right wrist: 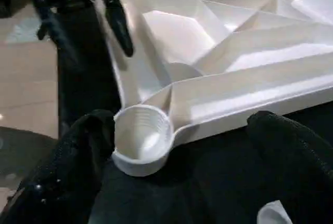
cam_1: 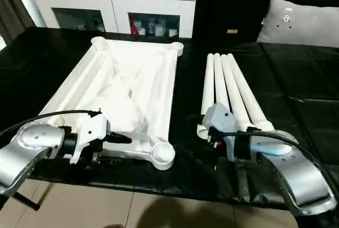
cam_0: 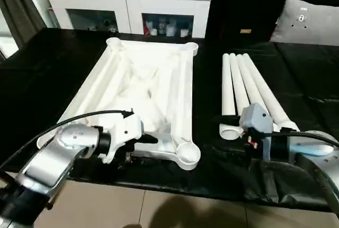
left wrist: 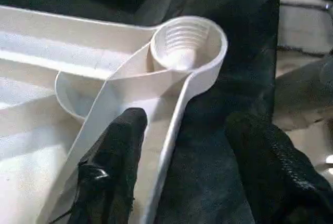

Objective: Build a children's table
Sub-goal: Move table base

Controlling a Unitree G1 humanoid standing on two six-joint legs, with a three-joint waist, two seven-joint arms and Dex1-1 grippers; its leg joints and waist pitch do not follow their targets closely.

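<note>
The white tabletop [cam_0: 148,80] lies upside down on the black cloth, ribbed underside up. Its near right corner socket [cam_0: 188,156] faces up and is hollow. Several white legs [cam_0: 249,85] lie side by side to the right of it. My left gripper [left wrist: 187,122] is open and straddles the near rim beside that socket [left wrist: 190,42]. One finger [left wrist: 114,167] hovers over the channel inside the rim, the other [left wrist: 265,172] outside over the cloth. My right gripper [right wrist: 182,130] is open wide, low over the cloth, pointing at the same socket [right wrist: 140,135] from the legs' side.
A black cloth [cam_0: 53,80] covers the work surface, whose front edge drops to a beige tiled floor [cam_0: 175,209]. A white cabinet [cam_0: 127,6] stands behind, and a grey cushion [cam_0: 307,19] sits at the back right.
</note>
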